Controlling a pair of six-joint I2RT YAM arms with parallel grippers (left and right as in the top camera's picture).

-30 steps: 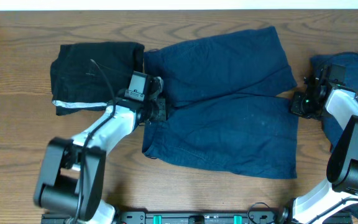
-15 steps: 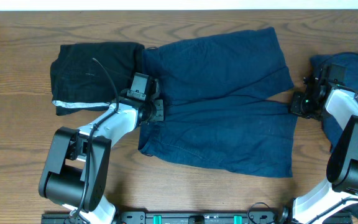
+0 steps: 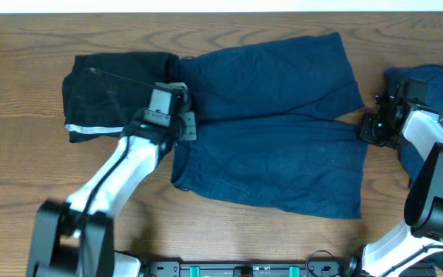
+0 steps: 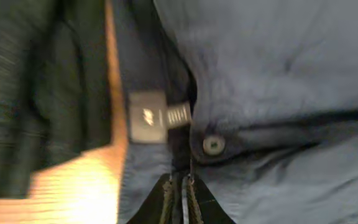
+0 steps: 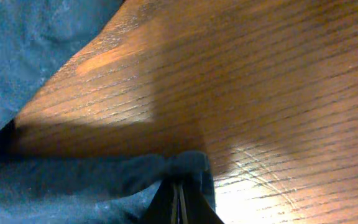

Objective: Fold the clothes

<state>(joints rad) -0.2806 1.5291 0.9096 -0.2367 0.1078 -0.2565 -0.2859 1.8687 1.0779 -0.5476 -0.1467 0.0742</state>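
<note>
Navy two-legged shorts lie spread flat mid-table, waistband to the left. My left gripper is above the waistband; in its wrist view the jaws are slightly open in the air above the waistband cloth just below the button and grey label. At the shorts' right hem my right gripper is shut, with a bunched fold of navy cloth pinched at its tips. A folded black piece with a white edge strip lies left of the shorts. Another navy piece lies far right, partly under the right arm.
Bare wooden table surrounds the clothes, with a wide strip along the front. The table's far edge runs just behind the garments. The black piece nearly touches the shorts' waistband. Both arm bases stand at the front edge.
My left gripper has moved back and to the left along the waistband, and the shorts' left edge has shifted slightly left with it. The right gripper has stayed in place.
</note>
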